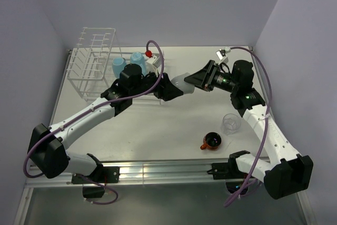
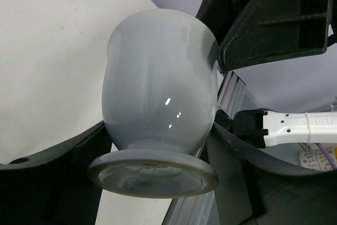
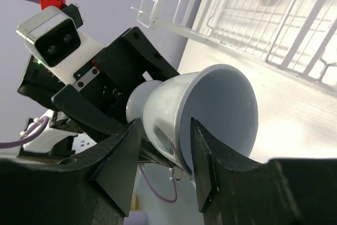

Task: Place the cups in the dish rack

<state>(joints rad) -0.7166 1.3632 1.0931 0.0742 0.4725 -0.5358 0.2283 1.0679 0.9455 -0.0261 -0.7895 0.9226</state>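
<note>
Top external shows me a matte off-white surface (image 1: 174,125) closed in by pale lilac walls (image 1: 174,3) on three sides, with an aluminium rail (image 1: 158,169) along the near edge where both arms are bolted. The white wire dish rack (image 1: 95,51) stands at the far left. Two light blue handled mugs (image 1: 118,67) sit in its low tray, just right of the tall upright grid.

Near the middle, beside the rack's right end, the pale grey-blue footed cup (image 1: 182,82) lies on its side in the air between the two arms. In the left wrist view the left fingers (image 2: 58,177) clamp it low on the body, just above the foot. In the right wrist view the right fingers (image 3: 118,167) stand narrowly apart with the cup's rim between them, one outside the wall and one across the mouth. I cannot tell whether they press on it.

The clear glass tumbler (image 1: 230,123) and the orange-red cup with a dark inside (image 1: 212,140) stand apart on the near right of the surface.

For writing, a white link (image 2: 300,127) carries raised letters too faint for me to read. The white camera box with a red cap (image 3: 50,38) shows no label.
</note>
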